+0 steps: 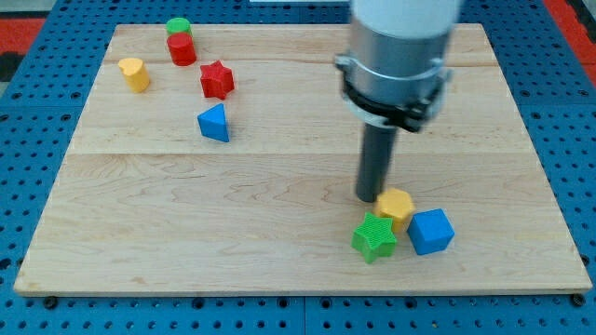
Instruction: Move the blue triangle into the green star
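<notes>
Here, our rod hangs straight down at centre right of the frame, and my tip point(375, 197) rests on the board point(279, 233), holding nothing. It sits just above the yellow block point(397, 207), so close that we cannot tell whether they touch. The green star point(373, 237) lies just below, against the yellow block, with the blue cube point(430, 232) beside them at lower right. The blue triangle point(214, 124) stands well apart, at upper left of the frame, below the red star point(216, 80). Further up-left we see a red cylinder point(182, 49), a green block point(178, 26) behind it, and another yellow piece point(134, 74).
</notes>
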Robot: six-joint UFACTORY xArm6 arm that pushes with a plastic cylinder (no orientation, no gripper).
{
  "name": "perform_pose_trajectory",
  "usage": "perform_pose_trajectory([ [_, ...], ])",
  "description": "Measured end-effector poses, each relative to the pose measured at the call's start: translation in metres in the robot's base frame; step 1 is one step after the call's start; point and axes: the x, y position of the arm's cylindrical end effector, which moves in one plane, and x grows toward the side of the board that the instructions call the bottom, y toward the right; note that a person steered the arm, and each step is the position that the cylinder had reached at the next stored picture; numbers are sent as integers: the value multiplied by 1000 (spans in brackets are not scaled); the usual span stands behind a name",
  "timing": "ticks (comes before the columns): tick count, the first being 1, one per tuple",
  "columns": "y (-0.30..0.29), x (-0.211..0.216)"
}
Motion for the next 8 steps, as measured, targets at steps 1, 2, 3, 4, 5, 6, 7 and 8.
perform_pose_trajectory([
  [1, -90, -28],
  [2, -208, -40],
  [3, -275, -70],
  [4, -312, -115],
  [5, -256, -133],
  [6, -194, -121],
  [7, -143, -93],
  [8, -118, -102],
])
